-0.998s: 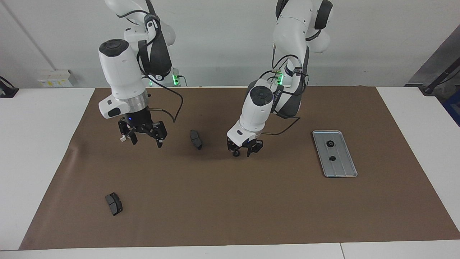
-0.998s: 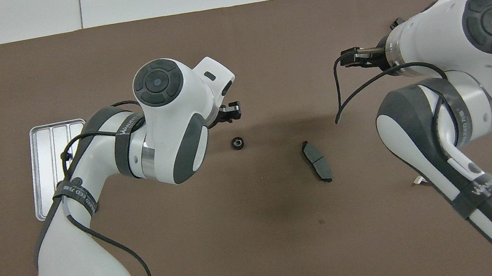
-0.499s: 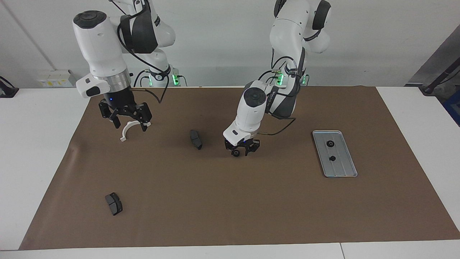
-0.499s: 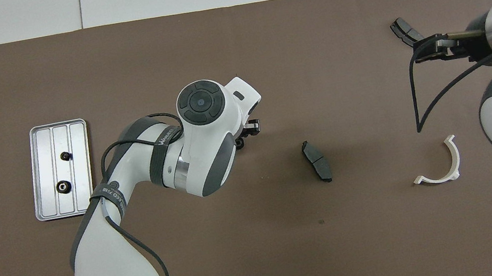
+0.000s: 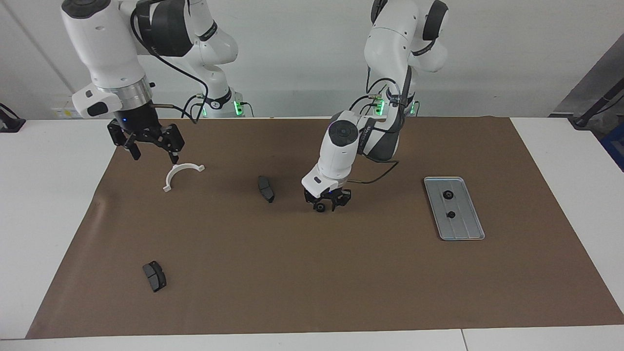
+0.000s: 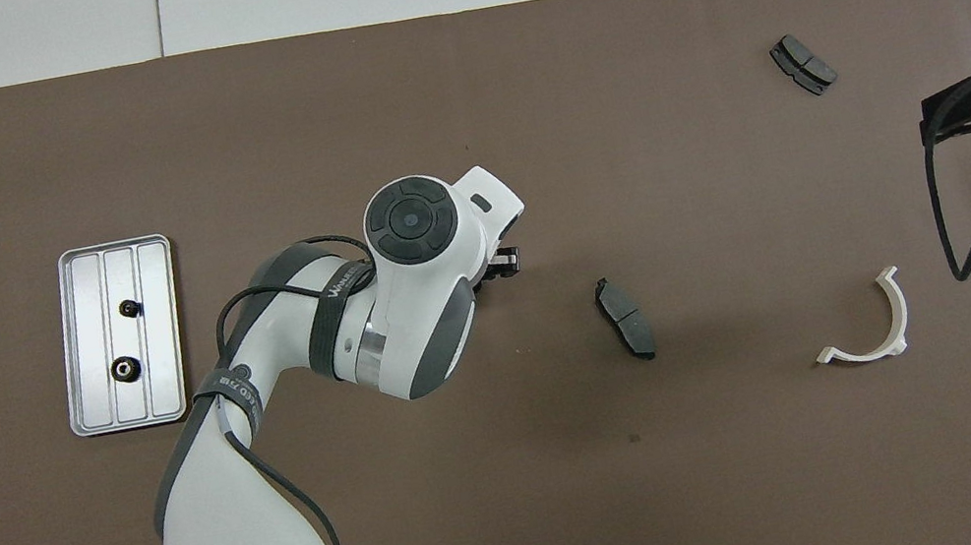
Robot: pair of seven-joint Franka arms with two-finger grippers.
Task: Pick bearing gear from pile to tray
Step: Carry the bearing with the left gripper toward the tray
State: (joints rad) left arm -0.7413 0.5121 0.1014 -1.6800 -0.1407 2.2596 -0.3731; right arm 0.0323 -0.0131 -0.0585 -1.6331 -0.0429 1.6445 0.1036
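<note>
Facing view: brown mat (image 5: 312,273) on white table (image 5: 44,219), pale wall (image 5: 292,58)

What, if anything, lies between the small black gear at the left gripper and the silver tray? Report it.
Nothing visible does. The left gripper is down around the small black round gear on the brown mat; only bare mat lies between it and the grooved silver metal tray, which already holds two gears.

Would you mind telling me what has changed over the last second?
The left gripper came down around the loose gear on the mat. The right gripper rose and drew back, fingers open, uncovering the white bracket. Tray, its two gears and both pads stayed put.
</note>
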